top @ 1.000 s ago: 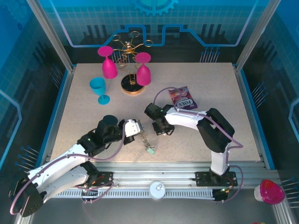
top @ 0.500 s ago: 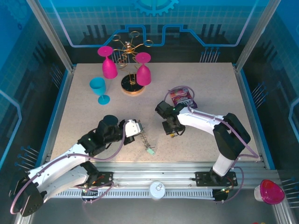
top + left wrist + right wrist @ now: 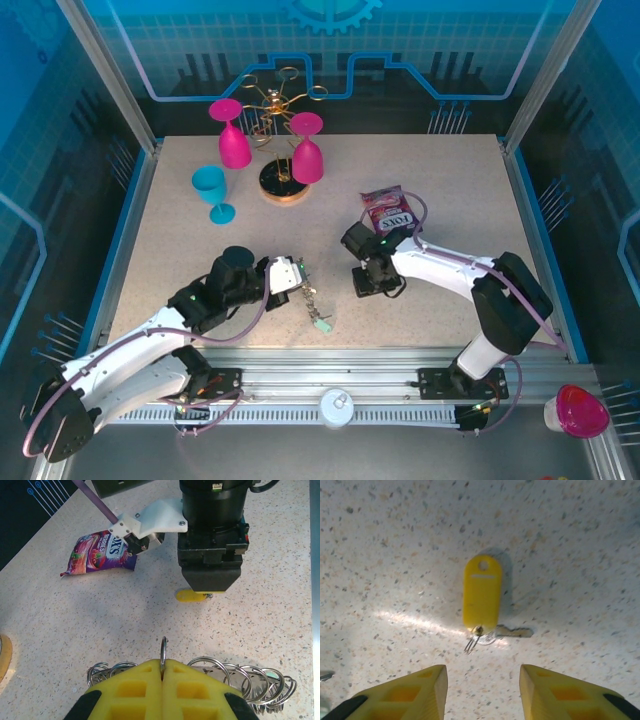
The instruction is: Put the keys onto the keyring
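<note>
Left pincer [image 3: 163, 666] — fingers pressed together, pinching one wire loop of the keyring [image 3: 239, 679]. The remaining loops fan out to either side of the fingers, well above the tabletop [image 3: 75, 630]. In the top view, a pale green tag [image 3: 323, 324] sits at the near end of the keyring. Right pincer [image 3: 482, 676] — fingers spread, not touching anything. The yellow-tagged key [image 3: 481, 599] lies flat on the tabletop just ahead of the gap between its fingertips.

gold rack [image 3: 272, 108] between two pink goblets [image 3: 233, 145] | blue goblet [image 3: 212, 188] upright | candy packet [image 3: 390, 210]
</note>
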Controlling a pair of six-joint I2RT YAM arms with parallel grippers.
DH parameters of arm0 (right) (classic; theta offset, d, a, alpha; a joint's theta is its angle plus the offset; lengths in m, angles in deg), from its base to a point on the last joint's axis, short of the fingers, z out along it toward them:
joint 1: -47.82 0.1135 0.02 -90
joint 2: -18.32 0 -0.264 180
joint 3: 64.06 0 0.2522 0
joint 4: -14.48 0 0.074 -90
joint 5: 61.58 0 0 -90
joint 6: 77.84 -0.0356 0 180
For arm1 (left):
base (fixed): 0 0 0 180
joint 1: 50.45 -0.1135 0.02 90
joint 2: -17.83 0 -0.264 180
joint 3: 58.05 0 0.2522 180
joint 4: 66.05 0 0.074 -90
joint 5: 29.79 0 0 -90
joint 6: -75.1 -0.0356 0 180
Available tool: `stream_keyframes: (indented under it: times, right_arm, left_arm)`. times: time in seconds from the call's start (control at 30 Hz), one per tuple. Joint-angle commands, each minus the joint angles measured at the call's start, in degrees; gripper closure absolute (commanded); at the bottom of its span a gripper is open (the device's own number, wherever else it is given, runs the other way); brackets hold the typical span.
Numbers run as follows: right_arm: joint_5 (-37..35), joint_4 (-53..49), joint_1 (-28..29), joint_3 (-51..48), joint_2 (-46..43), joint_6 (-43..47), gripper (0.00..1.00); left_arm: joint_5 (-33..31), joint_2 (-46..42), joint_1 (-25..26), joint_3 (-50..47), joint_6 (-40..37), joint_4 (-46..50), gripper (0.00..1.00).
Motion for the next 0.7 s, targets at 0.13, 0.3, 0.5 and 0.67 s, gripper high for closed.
stream_keyframes:
  times: [0.13, 0.3, 0.5, 0.67]
  right_arm:
    - [0.8, 2.5, 1.6, 0.1, 4.1, -6.9, 0.63]
    - [-0.7, 1.6, 2.1, 0.2, 5.9, -7.3, 0.69]
    - [-1.3, 2.1, 2.3, 0.8, 7.1, -7.1, 0.74]
    - [-2.8, 0.8, 2.4, 1.4, 7.6, -7.1, 0.78]
  left_arm:
    - [1.8, -0.1, 0.1, 0.1, -0.8, -2.2, 1.00]
    - [1.8, -0.2, 0.0, 0.0, -1.0, -2.1, 1.00]
    - [1.8, -0.2, 0.0, 0.0, -1.0, -2.2, 1.00]
    - [1.8, -0.4, 0.0, 0.1, -1.0, -2.0, 1.00]
